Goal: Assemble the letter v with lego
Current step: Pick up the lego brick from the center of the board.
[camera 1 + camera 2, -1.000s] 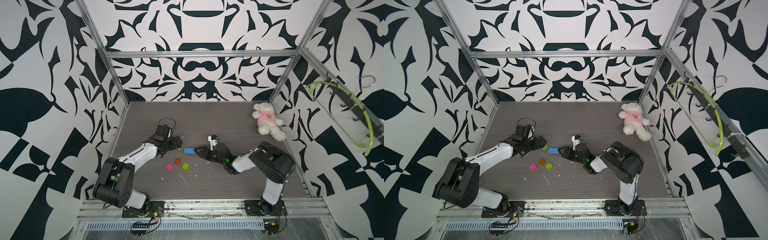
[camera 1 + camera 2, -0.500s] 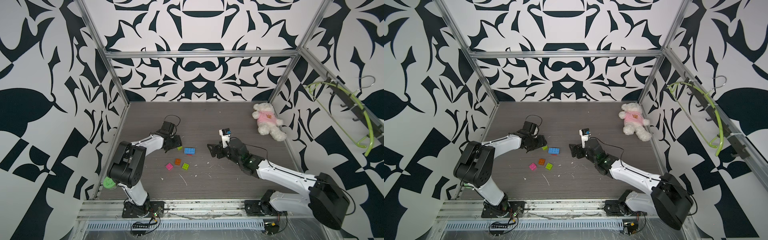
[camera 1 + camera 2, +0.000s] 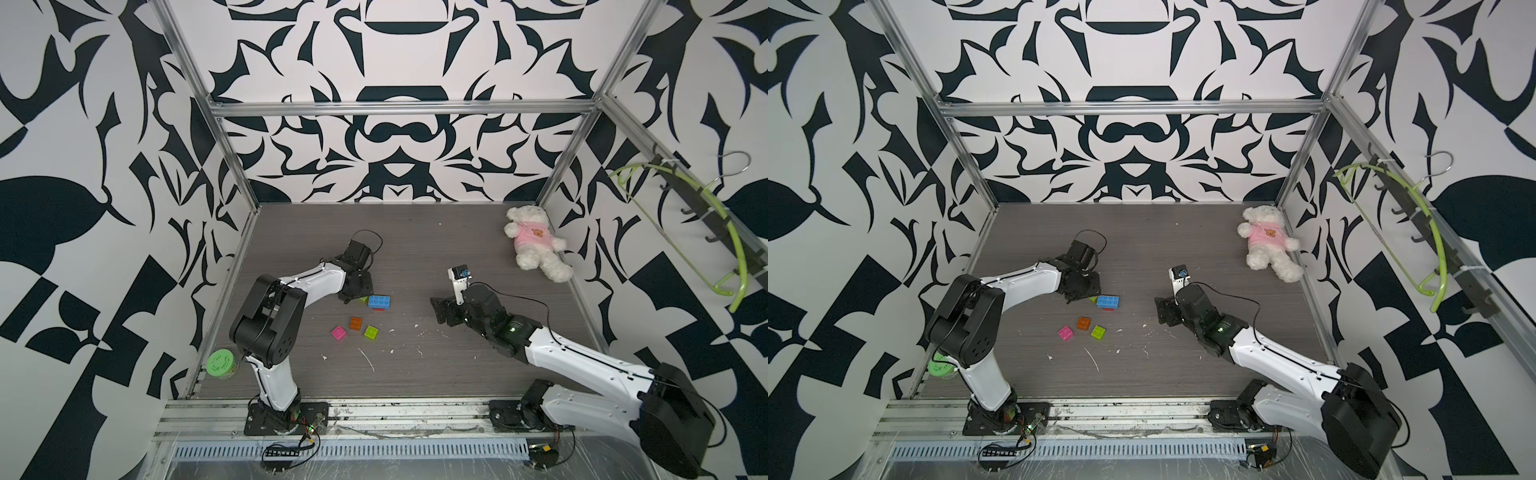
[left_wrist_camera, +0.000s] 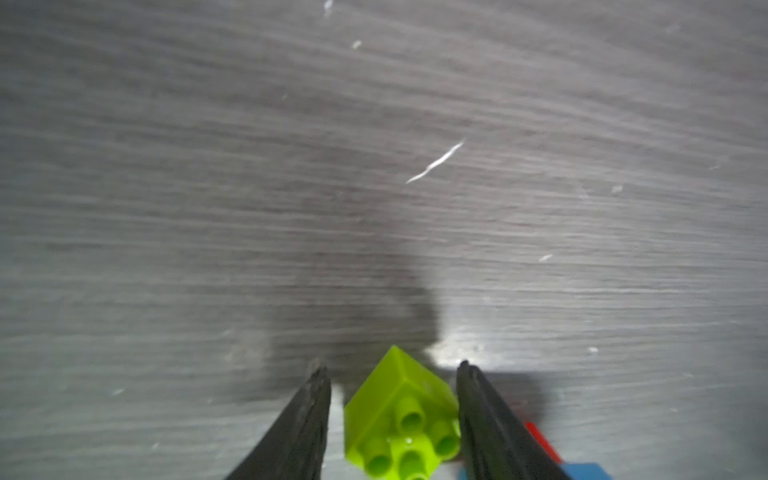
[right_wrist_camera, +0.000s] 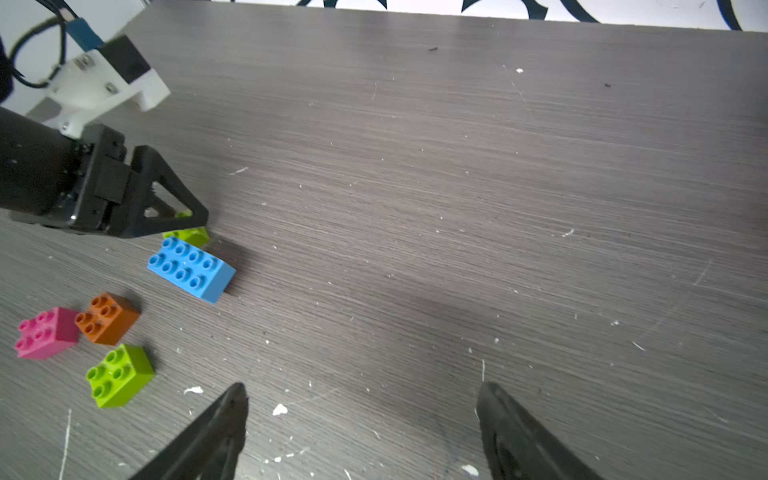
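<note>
Just beside the blue brick [image 3: 379,301], the left gripper [image 4: 391,368] straddled 1 green brick [image 4: 399,415], not yet clamped; the right gripper [image 5: 362,387] gaped empty, farther off.

White teddy bear [image 3: 536,245] in a pink shirt is flopped in the far right corner of the grey wood-grain table [image 3: 415,232]. A container with a green lid [image 3: 220,365] sits at the near left edge. A lime hanger [image 3: 735,237] hangs on the right wall's rack, and white scraps [image 3: 368,359] litter the front.
</note>
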### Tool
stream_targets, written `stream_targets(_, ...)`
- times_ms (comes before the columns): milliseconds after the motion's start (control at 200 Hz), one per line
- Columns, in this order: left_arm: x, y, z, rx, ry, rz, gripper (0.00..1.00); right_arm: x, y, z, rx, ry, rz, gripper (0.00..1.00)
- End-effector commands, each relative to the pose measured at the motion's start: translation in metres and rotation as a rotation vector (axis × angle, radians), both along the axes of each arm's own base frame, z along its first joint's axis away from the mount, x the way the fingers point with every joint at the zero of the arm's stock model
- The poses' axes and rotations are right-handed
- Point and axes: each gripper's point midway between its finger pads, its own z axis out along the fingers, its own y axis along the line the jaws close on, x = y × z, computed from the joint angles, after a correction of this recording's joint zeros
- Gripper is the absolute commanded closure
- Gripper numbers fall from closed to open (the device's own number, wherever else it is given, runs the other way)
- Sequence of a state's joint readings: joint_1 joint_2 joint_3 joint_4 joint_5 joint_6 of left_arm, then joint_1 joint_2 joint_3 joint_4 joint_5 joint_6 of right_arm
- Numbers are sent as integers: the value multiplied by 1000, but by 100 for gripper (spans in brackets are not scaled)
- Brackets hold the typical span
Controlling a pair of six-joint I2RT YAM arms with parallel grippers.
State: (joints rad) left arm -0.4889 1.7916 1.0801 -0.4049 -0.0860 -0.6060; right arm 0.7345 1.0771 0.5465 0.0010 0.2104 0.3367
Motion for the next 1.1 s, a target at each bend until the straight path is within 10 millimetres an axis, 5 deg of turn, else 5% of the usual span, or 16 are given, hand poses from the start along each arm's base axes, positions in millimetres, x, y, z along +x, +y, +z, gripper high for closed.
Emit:
stream_targets(0,-5,14,-7,80,43,32,41,3,-5,18,-1,-50,-16,12)
stream_targets(215,-16,0,-4,94,44,-1,47,1,-14,21,-19,-67,-39,11)
stream_targets(310,-20,3,-6,102,53,9,33,0,-15,23,-18,-71,-38,11)
stream_targets(645,-27,5,-5,109,69,30,65,-1,-16,27,-26,-76,-28,11)
stream_targets(930,-8,-4,71,136,-83,-34,80,10,-20,43,-110,-104,-50,11)
stream_targets(1095,2,-48,114,149,-179,-114,79,12,-27,50,-123,-110,-88,11)
